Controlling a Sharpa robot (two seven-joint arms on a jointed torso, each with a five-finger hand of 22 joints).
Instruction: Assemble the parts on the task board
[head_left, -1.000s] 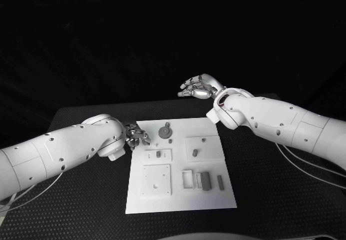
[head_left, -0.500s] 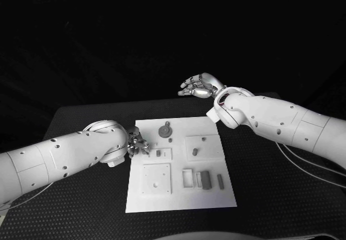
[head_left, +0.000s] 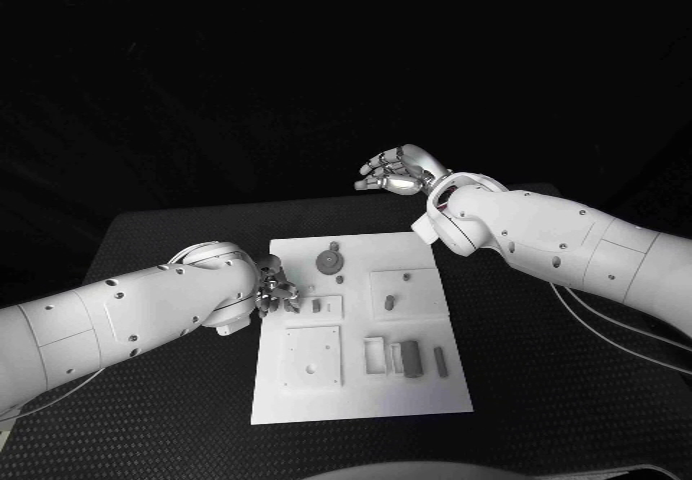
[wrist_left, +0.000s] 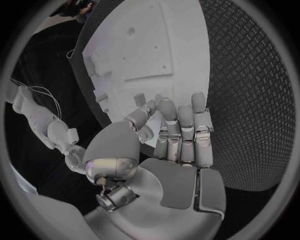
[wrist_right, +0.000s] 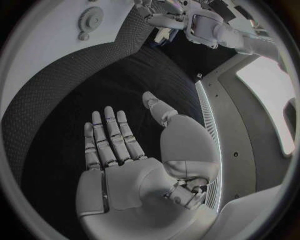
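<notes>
The left hand (head_left: 274, 291) sits at the left edge of the task board (head_left: 361, 400), mid-frame, fingers curled nearly shut by the small plate there and most likely pinching a small part; the right hand (head_left: 397, 170) hangs spread and empty at upper centre, beyond the table. Seemingly the left hand is holding still, already closed; the gear (head_left: 330, 263) lies near the board's top edge, grey blocks (head_left: 410, 359) at lower right; next, the fingers must open.

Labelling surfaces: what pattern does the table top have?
Black, fine raised-diamond texture on the table; clearest in left wrist view.
</notes>
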